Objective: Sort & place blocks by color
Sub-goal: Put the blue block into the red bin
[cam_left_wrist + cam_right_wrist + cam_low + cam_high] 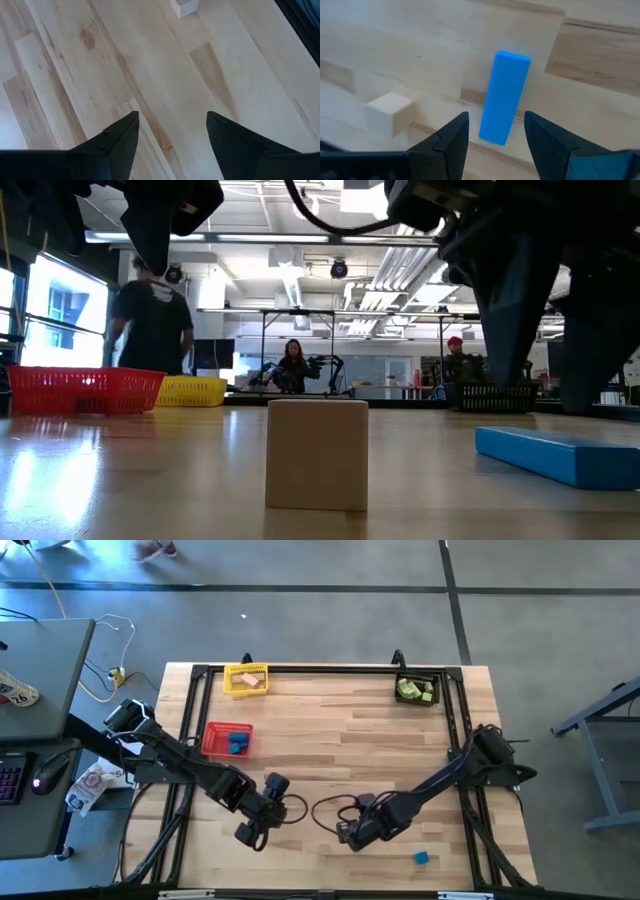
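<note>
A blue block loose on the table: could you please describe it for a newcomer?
On the table, go to the front edge on the right arm's side. The blue block lies there near the right gripper, one of two blue pieces outside the red basket.

The high view looks straight down on the whole tabletop [330,730]. The low view faces level across it, close behind the tan cube [317,453], which both wrist views share.
</note>
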Available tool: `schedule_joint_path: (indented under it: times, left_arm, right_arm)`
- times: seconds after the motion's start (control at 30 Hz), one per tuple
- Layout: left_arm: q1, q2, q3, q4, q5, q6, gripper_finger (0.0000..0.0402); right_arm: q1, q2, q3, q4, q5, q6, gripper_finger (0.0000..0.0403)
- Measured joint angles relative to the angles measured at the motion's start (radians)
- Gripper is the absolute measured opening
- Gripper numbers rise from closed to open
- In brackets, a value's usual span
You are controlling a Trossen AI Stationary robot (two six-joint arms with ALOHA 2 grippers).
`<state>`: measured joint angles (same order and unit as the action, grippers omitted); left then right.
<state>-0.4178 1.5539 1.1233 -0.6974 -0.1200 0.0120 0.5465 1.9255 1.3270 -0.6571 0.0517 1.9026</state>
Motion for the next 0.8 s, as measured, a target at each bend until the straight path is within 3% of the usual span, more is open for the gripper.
schedule_joint_path:
  times: [0.3,0.67,0.8]
  left_arm:
    - [0.000,0.000,0.000,0.014,0.000,0.000,0.0218]
    - [0.000,0.000,0.000,0.015,0.001,0.000,0.0218]
    - [0.000,0.000,0.000,0.015,0.001,0.009,0.0218]
  right_arm:
    - [0.000,0.060,0.000,0.086,-0.012,-0.017,0.0176]
    - [-0.002,0.093,0.003,0.073,-0.056,0.002,0.0175]
    - [-0.002,0.095,0.005,0.034,-0.065,0.010,0.0155]
